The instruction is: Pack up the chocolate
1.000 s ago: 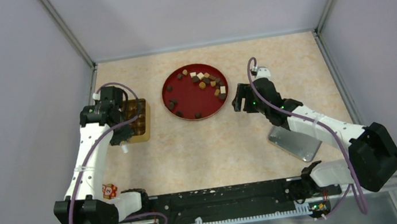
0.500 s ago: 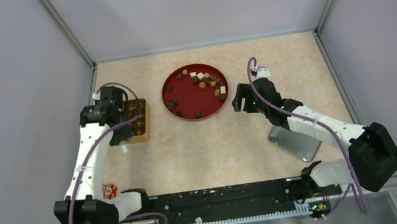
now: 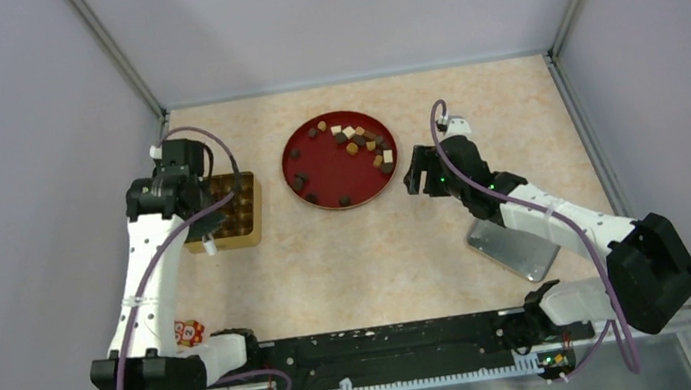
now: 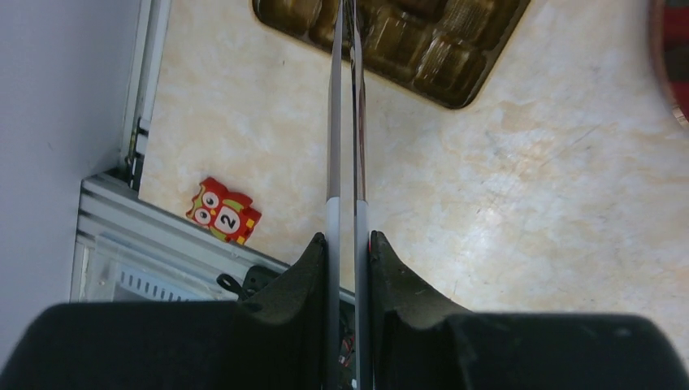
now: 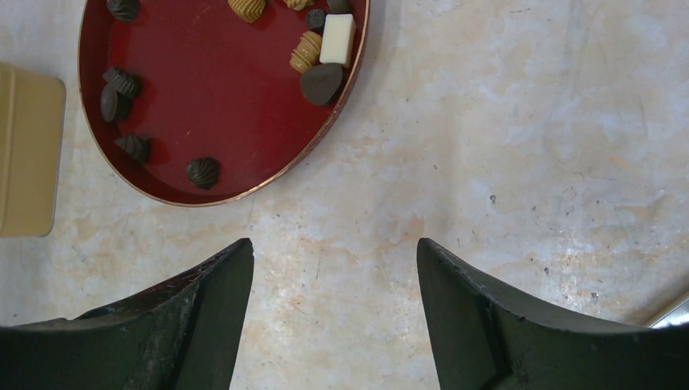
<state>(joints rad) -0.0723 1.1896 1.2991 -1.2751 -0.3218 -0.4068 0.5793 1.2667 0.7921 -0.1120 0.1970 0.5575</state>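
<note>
Several chocolate pieces (image 3: 352, 144), dark, tan and cream, lie in a round red plate (image 3: 292, 170); the right wrist view shows some of this chocolate (image 5: 322, 82) on the same plate (image 5: 227, 106). A gold compartment tray (image 3: 249, 226) sits left of the plate. My left gripper (image 3: 203, 236) hangs over the tray's near-left corner, shut on long metal tweezers (image 4: 345, 122). Their blades run almost together toward the tray (image 4: 475, 69) and the tips leave the frame; no chocolate shows between the blades. My right gripper (image 3: 419, 171) stands open just right of the plate, low over the table, its jaws (image 5: 333, 252) empty.
A silver tin lid (image 3: 513, 246) lies on the table under the right forearm. A red owl-printed block (image 3: 188, 332) (image 4: 223, 213) rests near the left arm's base, by the metal rail. Grey walls close in the left, back and right sides.
The left arm has risen and shifted back slightly, still over the gold tray. The tweezers' blades have drawn closer together. The right arm has not moved.
</note>
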